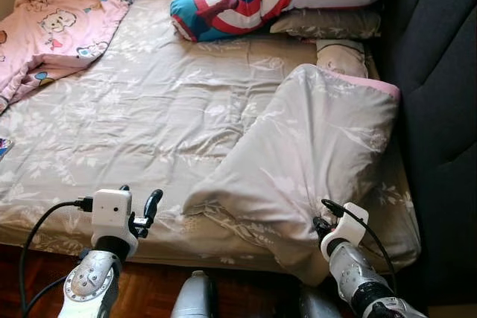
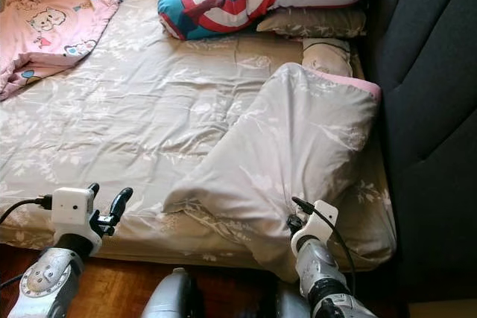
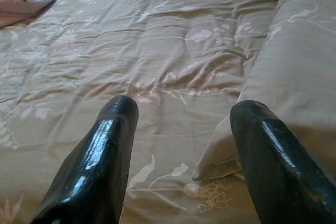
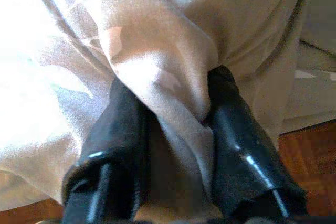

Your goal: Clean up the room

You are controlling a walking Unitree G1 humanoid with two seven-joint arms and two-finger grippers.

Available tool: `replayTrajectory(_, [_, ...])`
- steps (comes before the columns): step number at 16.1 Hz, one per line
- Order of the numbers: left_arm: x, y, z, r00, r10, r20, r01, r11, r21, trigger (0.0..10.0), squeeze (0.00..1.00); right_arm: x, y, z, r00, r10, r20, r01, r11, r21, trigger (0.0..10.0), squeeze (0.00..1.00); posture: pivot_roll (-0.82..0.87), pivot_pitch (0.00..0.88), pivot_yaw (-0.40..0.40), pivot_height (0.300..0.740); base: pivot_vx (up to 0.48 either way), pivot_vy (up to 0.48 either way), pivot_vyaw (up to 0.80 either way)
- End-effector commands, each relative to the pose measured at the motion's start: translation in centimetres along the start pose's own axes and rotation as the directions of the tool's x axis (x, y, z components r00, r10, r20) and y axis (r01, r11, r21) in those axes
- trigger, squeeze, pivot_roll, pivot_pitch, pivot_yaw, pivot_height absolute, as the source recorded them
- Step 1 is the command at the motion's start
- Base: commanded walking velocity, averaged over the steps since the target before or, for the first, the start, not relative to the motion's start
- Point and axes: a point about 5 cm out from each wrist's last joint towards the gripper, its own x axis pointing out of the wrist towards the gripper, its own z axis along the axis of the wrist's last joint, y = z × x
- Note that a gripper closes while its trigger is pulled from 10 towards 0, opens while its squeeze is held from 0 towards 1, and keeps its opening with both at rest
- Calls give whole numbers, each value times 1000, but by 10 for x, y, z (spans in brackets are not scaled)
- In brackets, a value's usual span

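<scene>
Right gripper (image 4: 173, 98) pinches the folded beige duvet (image 1: 313, 154).
No readable writing shows anywhere. Left gripper (image 3: 181, 129) hovers over the bed (image 1: 149, 109), jaws spread wide, holding nothing.

A bedroom in a home — a wide bed (image 1: 149, 117) under a beige floral duvet (image 1: 313, 161), pillows (image 1: 328, 24) stacked beside a dark padded headboard (image 1: 440, 72). A pink cartoon-print blanket (image 1: 59, 24) lies at the far corner — possibly a child's. Reddish wood flooring (image 1: 149, 296) runs below.
</scene>
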Motion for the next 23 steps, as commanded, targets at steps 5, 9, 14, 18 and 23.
replayTrajectory(5, [2,-1,-9,1000,17,-20,-17,1000,-1,10000,0,-4,-33,-6,985,-168,-31,167,986,-17,0,0,187,177,31,657,0,0,0])
replayTrajectory(9, [5,-5,-14,1000,20,-23,-20,1000,-14,10000,0,-18,-94,78,863,-459,210,448,888,101,0,0,166,182,21,657,0,0,0])
replayTrajectory(14, [4,-5,-17,999,27,-24,-27,999,-16,10000,0,-36,-121,128,747,-573,337,550,817,172,0,0,156,188,19,657,0,0,0])
replayTrajectory(18, [2,-5,-19,999,31,-26,-31,999,-19,10000,0,-44,-130,141,697,-605,385,604,785,139,0,0,151,198,15,657,0,0,0])
replayTrajectory(23, [1,-7,-20,999,33,-30,-34,999,-22,10000,0,-38,-118,131,694,-589,413,633,773,39,10000,0,160,201,17,657,0,0,0])
